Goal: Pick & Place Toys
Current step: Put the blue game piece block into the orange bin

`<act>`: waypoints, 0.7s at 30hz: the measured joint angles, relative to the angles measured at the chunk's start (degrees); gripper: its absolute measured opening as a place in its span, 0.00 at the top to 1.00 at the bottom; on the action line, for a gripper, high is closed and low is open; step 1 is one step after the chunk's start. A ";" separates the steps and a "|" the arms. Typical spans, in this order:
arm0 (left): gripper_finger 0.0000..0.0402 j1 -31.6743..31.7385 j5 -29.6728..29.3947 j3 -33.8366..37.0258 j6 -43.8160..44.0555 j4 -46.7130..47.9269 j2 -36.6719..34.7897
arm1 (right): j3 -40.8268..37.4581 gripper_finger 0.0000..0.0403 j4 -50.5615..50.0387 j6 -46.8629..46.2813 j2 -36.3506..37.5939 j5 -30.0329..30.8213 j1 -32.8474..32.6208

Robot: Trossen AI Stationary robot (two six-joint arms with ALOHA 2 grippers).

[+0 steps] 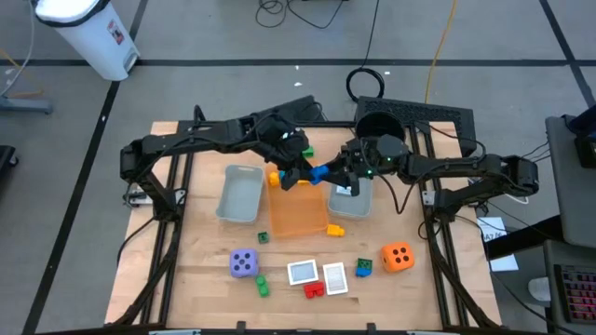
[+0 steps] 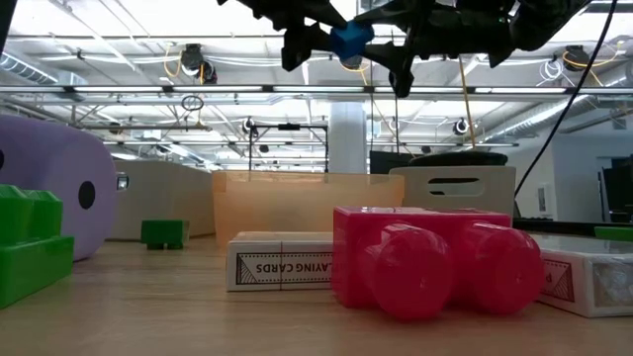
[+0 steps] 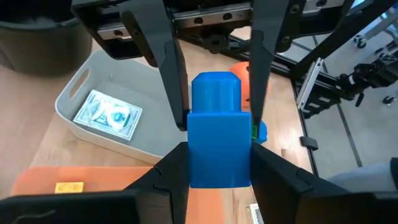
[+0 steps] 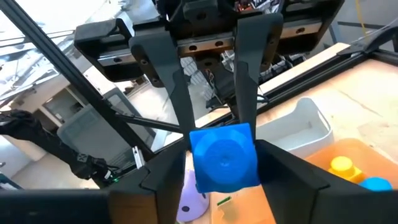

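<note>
Down at the near edge of the table [image 1: 186, 279], a red brick [image 2: 435, 262] sits beside the whitish cards [image 2: 282, 267], with a green brick [image 2: 30, 247] and the purple die [image 1: 244, 263] off to one side, the orange die [image 1: 398, 257] to the other. None of these is touched yet.

Further in, and up in the air above the orange tray [image 1: 300, 212], here is the action: a blue brick [image 1: 319, 173] is caught between both arms. The left end effector [image 3: 219, 134] pinches it, dark fingers flat on two opposite faces. The right end effector [image 4: 219, 146] meets it from the other side, fingers alongside the brick and seemingly touching it, so it reads as a handover.

To do this well, I'd judge one side must be firm before the other lets go, and the brick kept level, with the tray underneath as a safe catch.

The brick itself is bright, smooth plastic, a square block with a round stud on one end.

Beyond, the grey tray [image 1: 352, 197] holds one card [image 3: 109, 115]; a second grey tray [image 1: 239, 194] lies on the left. The black bucket [image 1: 380, 124] stands farthest back.
</note>
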State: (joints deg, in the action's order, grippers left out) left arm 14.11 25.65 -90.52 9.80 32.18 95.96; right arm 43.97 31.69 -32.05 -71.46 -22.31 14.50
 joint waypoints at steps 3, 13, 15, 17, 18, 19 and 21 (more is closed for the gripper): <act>0.65 -0.04 0.33 -0.01 0.02 0.09 0.00 | 0.00 0.63 0.02 0.29 0.00 -0.31 0.00; 0.58 0.00 1.59 -0.04 0.68 0.49 0.00 | -0.02 0.68 0.63 0.14 0.00 -0.53 0.00; 0.52 0.00 1.55 -0.04 1.07 1.07 0.00 | -0.04 0.68 0.98 0.05 0.01 -0.52 0.00; 0.48 0.00 1.53 -0.04 1.09 1.01 0.02 | -0.04 0.68 1.31 0.05 0.07 -0.52 0.00; 0.45 0.00 1.55 -0.04 1.09 0.98 0.02 | -0.04 0.69 1.56 0.08 0.06 -0.50 0.00; 0.44 0.00 1.56 -0.04 1.09 0.93 0.02 | -0.04 0.69 1.79 0.16 0.04 -0.50 0.00; 0.41 0.06 1.56 -0.04 1.04 0.99 0.02 | -0.04 0.69 2.40 0.20 0.04 -0.50 0.00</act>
State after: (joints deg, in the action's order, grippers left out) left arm 14.17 27.20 -90.56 10.84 33.18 95.98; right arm 43.92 34.08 -31.86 -71.42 -22.81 14.50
